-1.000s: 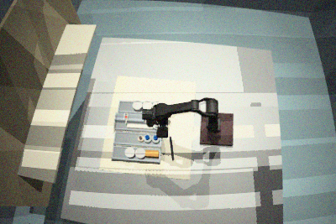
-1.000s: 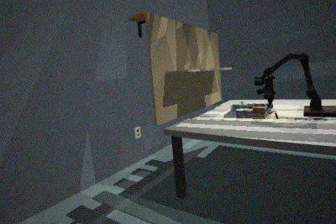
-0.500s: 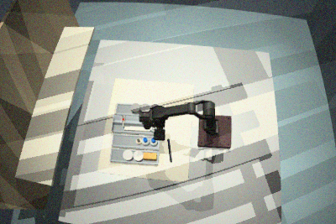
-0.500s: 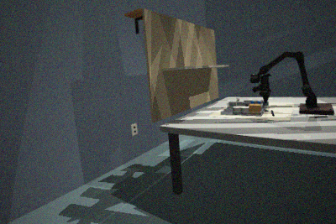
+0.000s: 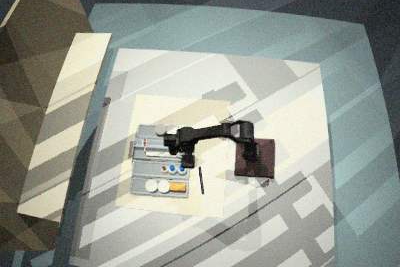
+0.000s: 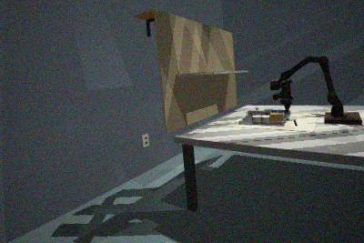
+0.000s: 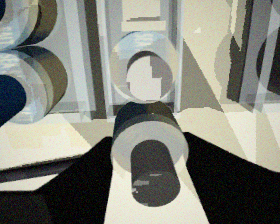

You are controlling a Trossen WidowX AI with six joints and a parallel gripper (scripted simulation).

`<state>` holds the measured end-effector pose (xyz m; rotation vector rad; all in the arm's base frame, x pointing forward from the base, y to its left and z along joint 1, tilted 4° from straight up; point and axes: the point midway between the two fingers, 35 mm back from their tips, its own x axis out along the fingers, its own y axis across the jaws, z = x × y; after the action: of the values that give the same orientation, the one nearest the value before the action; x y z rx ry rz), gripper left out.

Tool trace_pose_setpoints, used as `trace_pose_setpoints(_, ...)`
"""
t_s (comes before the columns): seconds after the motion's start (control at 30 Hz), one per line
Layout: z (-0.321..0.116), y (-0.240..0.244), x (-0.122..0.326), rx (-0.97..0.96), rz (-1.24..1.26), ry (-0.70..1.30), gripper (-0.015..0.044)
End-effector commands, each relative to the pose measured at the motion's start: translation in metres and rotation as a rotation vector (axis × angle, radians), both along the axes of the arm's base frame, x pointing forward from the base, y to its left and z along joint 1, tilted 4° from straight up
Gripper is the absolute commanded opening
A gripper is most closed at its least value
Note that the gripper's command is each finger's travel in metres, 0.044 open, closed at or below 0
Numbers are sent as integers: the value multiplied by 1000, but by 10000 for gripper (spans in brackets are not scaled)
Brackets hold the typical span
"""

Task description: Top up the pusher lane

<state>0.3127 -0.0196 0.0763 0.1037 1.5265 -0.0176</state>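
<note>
My gripper (image 6: pixel 287 109) (image 7: pixel 147 141) is shut on a jar with a narrow cap, which looks dark in shadow. The held jar (image 7: pixel 177 145) is upright in the wrist view, just outside the front end of the sprung lane and in line with it. Its far edge overlaps the view of the low front stop; whether they touch I cannot tell. The jar in the lane (image 7: pixel 118 67) has a similar round shoulder and a pale, partly shaded cap, and stands just behind the stop. A pale pusher part (image 7: pixel 143 25) shows behind it. In the top view the arm hides the lane front.
The grey rack (image 5: pixel 142 166) holds neighbouring lanes. One has blue-capped jars (image 5: pixel 172 168) (image 7: pixel 10 97), another white round items (image 5: pixel 151 186) and an orange box (image 5: pixel 177 187) (image 6: pixel 276 116). A black stick (image 5: pixel 201 180) (image 7: pixel 45 166) lies before the rack.
</note>
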Motion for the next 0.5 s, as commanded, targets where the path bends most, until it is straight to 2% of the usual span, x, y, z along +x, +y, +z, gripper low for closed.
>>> trace_pose_setpoints(0.0, 1, -1, 7, -3, -5, -17, 0)
trace_pose_setpoints(0.47, 2, -1, 12, -3, -5, -17, 0)
